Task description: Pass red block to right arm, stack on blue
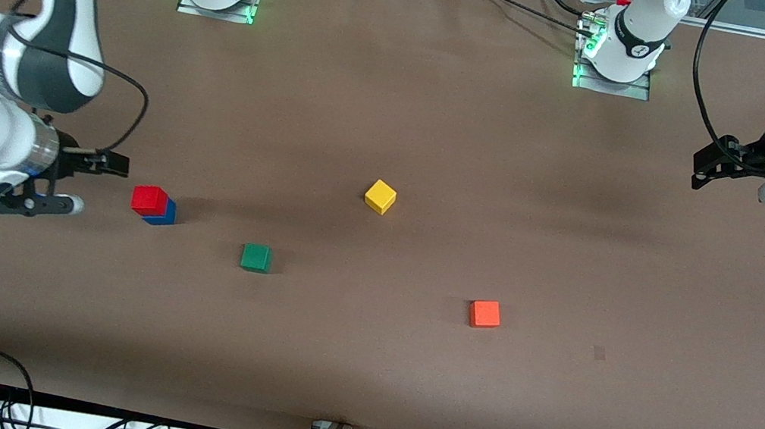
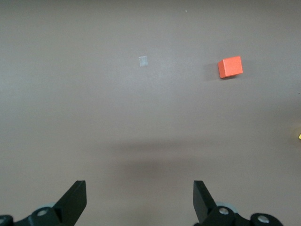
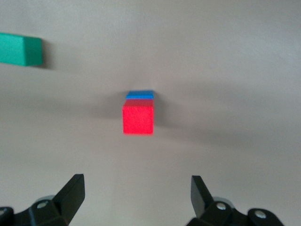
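Observation:
The red block [image 1: 150, 199] sits on top of the blue block [image 1: 164, 214] on the brown table toward the right arm's end. In the right wrist view the red block [image 3: 138, 120] covers most of the blue block [image 3: 140, 94]. My right gripper [image 1: 92, 184] is open and empty, up beside the stack and apart from it; its own view shows it open [image 3: 137, 183] with nothing between the fingers. My left gripper [image 1: 732, 185] is open and empty, held high over the left arm's end of the table, and it also shows open in its own view [image 2: 139, 188].
A green cube [image 1: 256, 257] lies nearer the front camera beside the stack, also in the right wrist view [image 3: 19, 49]. A yellow cube [image 1: 380, 196] sits mid-table. An orange-red cube [image 1: 484, 313] lies toward the left arm's end, also in the left wrist view [image 2: 230, 67].

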`<action>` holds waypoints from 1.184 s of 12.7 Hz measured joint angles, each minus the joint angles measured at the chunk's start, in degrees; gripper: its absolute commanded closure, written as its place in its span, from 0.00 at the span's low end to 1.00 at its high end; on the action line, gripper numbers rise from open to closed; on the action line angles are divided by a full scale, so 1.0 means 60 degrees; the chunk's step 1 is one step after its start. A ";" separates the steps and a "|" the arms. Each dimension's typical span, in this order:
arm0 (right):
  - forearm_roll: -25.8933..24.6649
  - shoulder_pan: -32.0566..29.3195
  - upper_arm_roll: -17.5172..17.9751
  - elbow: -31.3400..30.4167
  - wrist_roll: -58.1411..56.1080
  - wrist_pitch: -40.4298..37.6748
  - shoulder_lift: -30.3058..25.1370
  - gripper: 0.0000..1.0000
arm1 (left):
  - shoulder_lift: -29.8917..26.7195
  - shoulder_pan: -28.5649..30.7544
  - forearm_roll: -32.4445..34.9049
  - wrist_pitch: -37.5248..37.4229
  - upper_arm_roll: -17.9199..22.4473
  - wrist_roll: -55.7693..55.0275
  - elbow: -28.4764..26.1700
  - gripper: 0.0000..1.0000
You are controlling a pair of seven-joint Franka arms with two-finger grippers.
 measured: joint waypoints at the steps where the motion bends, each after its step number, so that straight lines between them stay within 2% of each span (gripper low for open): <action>1: 0.0000 -0.0002 -0.0088 0.0447 -0.0020 -0.0657 -0.0036 0.00 | 0.0005 0.0000 0.0000 -0.0040 -0.0005 0.0000 0.0023 0.00; 5: 0.0000 -0.0005 -0.0281 0.1892 -0.0026 -0.2713 -0.0089 0.00 | 0.0025 0.0000 0.0000 -0.0118 -0.0019 0.0000 0.0100 0.00; 8: 0.0000 -0.0052 -0.0400 0.2441 -0.0023 -0.3108 -0.0247 0.00 | 0.0038 0.0000 0.0000 -0.0125 -0.0025 0.0000 0.0109 0.00; 10: -0.0135 -0.0393 0.0182 0.2458 -0.0024 -0.3225 -0.0922 0.00 | 0.0054 -0.0001 0.0000 -0.0130 -0.0031 0.0000 0.0120 0.00; 12: -0.0706 -0.0996 0.1078 0.2149 -0.0019 -0.3243 -0.1541 0.00 | 0.0077 -0.0003 0.0000 -0.0130 -0.0050 -0.0001 0.0127 0.00; 15: -0.0798 -0.1774 0.1767 0.1379 -0.0031 -0.3264 -0.2717 0.00 | 0.0101 -0.0003 0.0000 -0.0132 -0.0055 -0.0005 0.0155 0.00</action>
